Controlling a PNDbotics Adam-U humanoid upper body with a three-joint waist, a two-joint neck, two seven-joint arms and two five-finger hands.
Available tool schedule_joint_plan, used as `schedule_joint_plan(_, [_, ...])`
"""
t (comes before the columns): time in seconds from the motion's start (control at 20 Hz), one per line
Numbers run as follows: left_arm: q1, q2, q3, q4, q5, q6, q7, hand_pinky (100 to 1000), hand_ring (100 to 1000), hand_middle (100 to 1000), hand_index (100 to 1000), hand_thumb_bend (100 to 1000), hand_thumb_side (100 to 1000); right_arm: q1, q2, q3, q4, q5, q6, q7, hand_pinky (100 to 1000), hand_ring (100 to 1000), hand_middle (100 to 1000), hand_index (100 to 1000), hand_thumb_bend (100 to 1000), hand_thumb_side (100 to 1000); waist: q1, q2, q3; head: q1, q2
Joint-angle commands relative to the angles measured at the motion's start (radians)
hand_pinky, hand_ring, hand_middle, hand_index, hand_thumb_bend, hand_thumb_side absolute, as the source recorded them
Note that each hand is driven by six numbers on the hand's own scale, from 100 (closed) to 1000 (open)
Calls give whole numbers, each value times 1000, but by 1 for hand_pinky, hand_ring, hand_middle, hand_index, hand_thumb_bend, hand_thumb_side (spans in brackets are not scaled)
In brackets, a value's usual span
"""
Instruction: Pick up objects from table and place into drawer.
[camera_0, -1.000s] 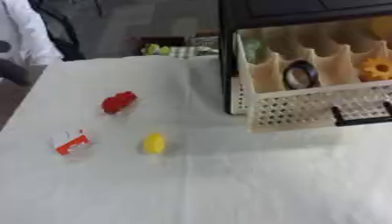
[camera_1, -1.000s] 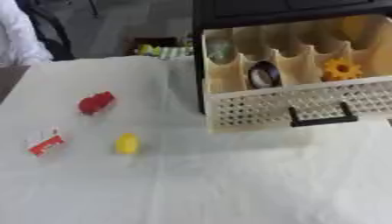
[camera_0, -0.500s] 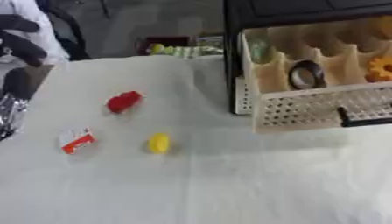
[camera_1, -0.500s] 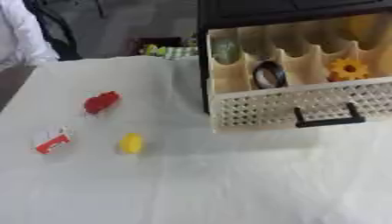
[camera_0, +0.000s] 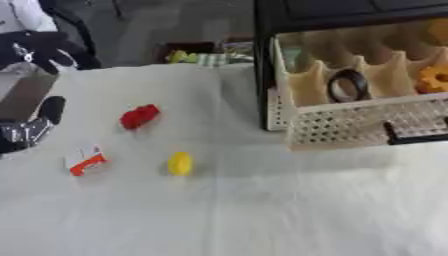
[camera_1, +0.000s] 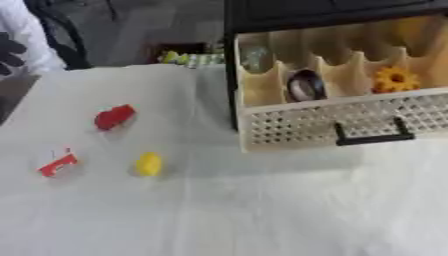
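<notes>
1. Nearest, on the white table (camera_0: 262, 210), lie three loose things, one of each: a yellow egg-shaped piece (camera_0: 179, 163), a red-and-white flat piece (camera_0: 85, 160) to its left, and, a little farther back, a red lumpy piece (camera_0: 139, 116). All three sit well apart from the drawer, on the table's left half.
2. Judging by shape, the yellow piece looks smooth and rounded, likely light and apt to roll or slip; take it across its narrow middle, from above.
3. The red-and-white piece seems thin and light, perhaps a small packet; pinch it by its long edges, since it lies flat on the cloth.
4. The red piece looks stiff and knobbly, so its bumps should give purchase; grip it across its width.
5. At the left edge the left hand (camera_0: 33, 127) shows, dark, near the red-and-white piece but not touching it; whether its fingers are spread or curled I cannot tell. No right hand is in view.
6. Farthest, the drawer (camera_1: 332, 120) stands pulled out, one black handle on its perforated front. Its compartments already hold one dark ring (camera_1: 304, 85) and one orange flower-shaped piece (camera_1: 395, 79), with an empty slot between them.
</notes>
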Motion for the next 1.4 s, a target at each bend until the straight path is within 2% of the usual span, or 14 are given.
schedule_joint_plan(0.05, [-20, 66, 0, 57, -19, -6, -40, 679, 784, 823, 981, 100, 499, -10, -12, -16, -11, -12, 0, 1, 707, 697, 427, 849, 134, 1000, -4, -26, -1, 4, -3])
schedule_joint_plan(0.2, [-23, 80, -5, 98, -50, -6, -61, 696, 800, 834, 991, 100, 594, -9, -11, -17, -11, -13, 0, 1, 708, 697, 427, 849, 129, 1000, -3, -28, -4, 3, -4])
schedule_joint_plan(0.45, [-27, 97, -18, 168, -108, 12, -109, 721, 824, 846, 990, 100, 870, -6, -9, -19, -11, -14, -1, 2, 709, 696, 427, 849, 125, 1000, -3, -31, -9, 4, -7])
schedule_joint_plan(0.6, [-30, 103, -28, 186, -139, 15, -147, 733, 836, 852, 985, 100, 983, -4, -6, -22, -11, -14, 2, 1, 710, 696, 427, 848, 119, 1000, -4, -32, -10, 6, -8])
schedule_joint_plan(1.0, [-44, 112, -62, 231, -216, 25, -257, 770, 870, 875, 1000, 100, 1000, 13, 0, -33, -11, -12, 11, 0, 712, 697, 424, 847, 100, 1000, -5, -32, -17, 13, -7])
schedule_joint_plan(1.35, [-45, 121, -101, 252, -280, 39, -282, 781, 883, 880, 1000, 100, 1000, 23, 4, -39, -11, -13, 16, 1, 714, 698, 422, 845, 100, 1000, -6, -30, -17, 20, -5])
schedule_joint_plan(1.4, [-47, 122, -107, 258, -294, 44, -282, 781, 884, 878, 1000, 128, 995, 23, 5, -39, -11, -14, 17, 2, 714, 698, 421, 845, 100, 1000, -6, -30, -17, 21, -5])
